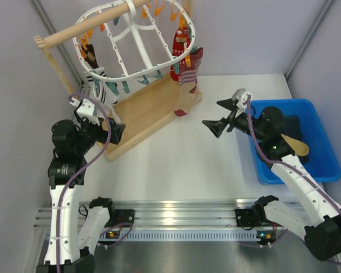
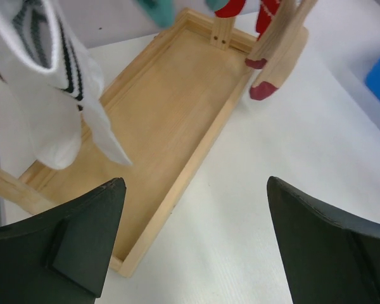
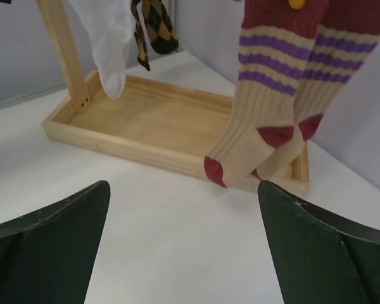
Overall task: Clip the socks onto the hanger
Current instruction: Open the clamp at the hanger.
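The white oval hanger (image 1: pixel 137 42) hangs from a wooden rod at the back, its rim lined with orange and teal clips. Clipped to it are a pair of maroon, purple and tan striped socks (image 1: pixel 186 79) (image 3: pixel 266 107), a white sock with black stripes (image 1: pixel 99 85) (image 2: pixel 50 95) and a dark argyle sock (image 1: pixel 91 57) (image 3: pixel 155 25). My left gripper (image 1: pixel 116 132) (image 2: pixel 193 209) is open and empty over the near edge of the wooden base. My right gripper (image 1: pixel 219 116) (image 3: pixel 183 215) is open and empty above the table, facing the striped socks.
The wooden base tray (image 1: pixel 142 114) (image 2: pixel 164 107) (image 3: pixel 145 120) stands under the hanger. A blue bin (image 1: pixel 315 165) at the right holds a dark sock and a tan sock (image 1: pixel 295 145). The wooden rod (image 1: pixel 85 28) and its post cross the back left.
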Motion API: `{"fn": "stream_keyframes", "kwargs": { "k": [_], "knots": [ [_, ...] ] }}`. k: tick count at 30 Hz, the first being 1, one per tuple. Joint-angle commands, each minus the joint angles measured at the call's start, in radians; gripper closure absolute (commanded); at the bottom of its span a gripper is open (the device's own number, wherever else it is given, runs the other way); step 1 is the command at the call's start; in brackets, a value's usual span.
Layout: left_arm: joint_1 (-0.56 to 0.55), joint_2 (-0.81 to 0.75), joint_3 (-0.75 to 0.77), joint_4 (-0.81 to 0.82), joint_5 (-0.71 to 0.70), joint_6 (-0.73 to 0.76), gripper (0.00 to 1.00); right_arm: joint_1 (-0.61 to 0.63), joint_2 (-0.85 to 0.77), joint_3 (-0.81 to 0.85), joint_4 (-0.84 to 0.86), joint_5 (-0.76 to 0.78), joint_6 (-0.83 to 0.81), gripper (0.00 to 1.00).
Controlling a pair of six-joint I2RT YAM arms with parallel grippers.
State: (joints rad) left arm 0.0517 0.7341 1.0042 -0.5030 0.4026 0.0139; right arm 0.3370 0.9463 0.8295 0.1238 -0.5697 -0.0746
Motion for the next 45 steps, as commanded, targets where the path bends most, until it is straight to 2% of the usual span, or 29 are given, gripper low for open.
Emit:
{"fn": "stream_keyframes", "kwargs": {
  "k": [1,3,6,9,13,16,23,31,37,45],
  "knots": [
    [0.004,-0.050,0.004,0.029,0.181,0.018,0.02,0.071,0.061,0.032,0.264,0.002,-0.042,0.00],
    [0.002,-0.078,-0.015,0.058,0.263,0.015,0.02,0.100,0.132,0.081,0.324,-0.018,-0.056,0.00],
    [0.004,-0.105,-0.032,0.139,0.309,-0.032,0.02,0.138,0.227,0.137,0.419,-0.018,-0.056,0.00],
    [0.004,-0.102,-0.029,0.195,0.402,-0.048,0.05,0.184,0.316,0.180,0.514,-0.006,-0.068,0.07],
    [0.002,-0.072,0.008,0.204,0.479,-0.057,0.07,0.230,0.413,0.229,0.615,-0.004,-0.068,0.25],
    [0.002,-0.055,0.043,0.201,0.510,-0.065,0.07,0.260,0.482,0.269,0.681,0.001,-0.065,0.30],
    [0.004,-0.009,0.094,0.196,0.476,-0.104,0.09,0.321,0.624,0.378,0.743,0.024,-0.048,0.36],
    [0.002,0.034,0.146,0.195,0.476,-0.088,0.11,0.336,0.727,0.468,0.764,0.143,-0.062,0.35],
    [0.002,0.066,0.185,0.195,0.476,-0.109,0.11,0.336,0.818,0.549,0.769,0.163,-0.037,0.34],
    [-0.004,0.166,0.272,0.237,0.420,-0.229,0.18,0.349,0.879,0.637,0.763,0.168,-0.040,0.39]
  ]
}}
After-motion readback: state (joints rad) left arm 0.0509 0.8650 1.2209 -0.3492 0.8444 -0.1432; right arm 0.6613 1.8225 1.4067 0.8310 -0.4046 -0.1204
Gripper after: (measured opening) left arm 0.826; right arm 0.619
